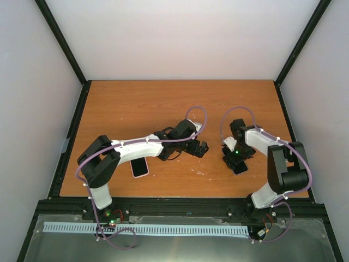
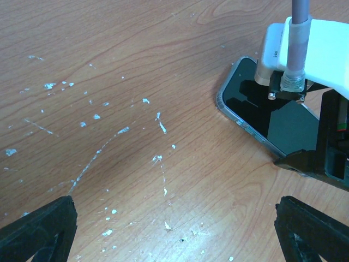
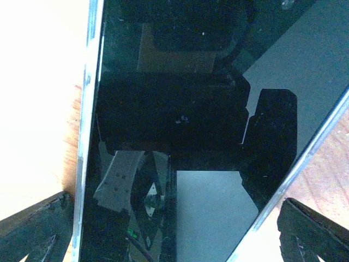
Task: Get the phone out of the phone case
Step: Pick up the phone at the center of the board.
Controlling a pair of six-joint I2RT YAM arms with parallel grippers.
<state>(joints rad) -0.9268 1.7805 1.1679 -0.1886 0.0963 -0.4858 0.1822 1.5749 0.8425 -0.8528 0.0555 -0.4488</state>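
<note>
Right gripper (image 3: 174,226) spread wide astride the black glass-fronted phone (image 3: 180,109), flat on the brown wooden table (image 2: 109,54); you look set to pinch its edges. Left gripper (image 2: 174,229), equally wide, hovers beside it. Pink phone case (image 1: 140,166) lies apart, farther left.

1. Orange-brown wooden table (image 1: 163,103) here, its grain spreading wide under the left claw (image 1: 200,149).
2. White flecks (image 2: 98,117) and thin scratches dot the wood just ahead of the left claw, toward its left finger.
3. Far beyond both claws, a plain back wall (image 1: 185,38), white and bare.
4. A pale wall (image 1: 27,109) stands outside the left claw, and another (image 1: 327,120) outside the right claw.
5. Black posts (image 1: 60,41) slant up at the far corners.
6. Behind the claws, a black rail (image 1: 180,204) edges the table, then a white slotted strip (image 1: 163,229).
7. The light is bright and even, and the shadows are soft.
</note>
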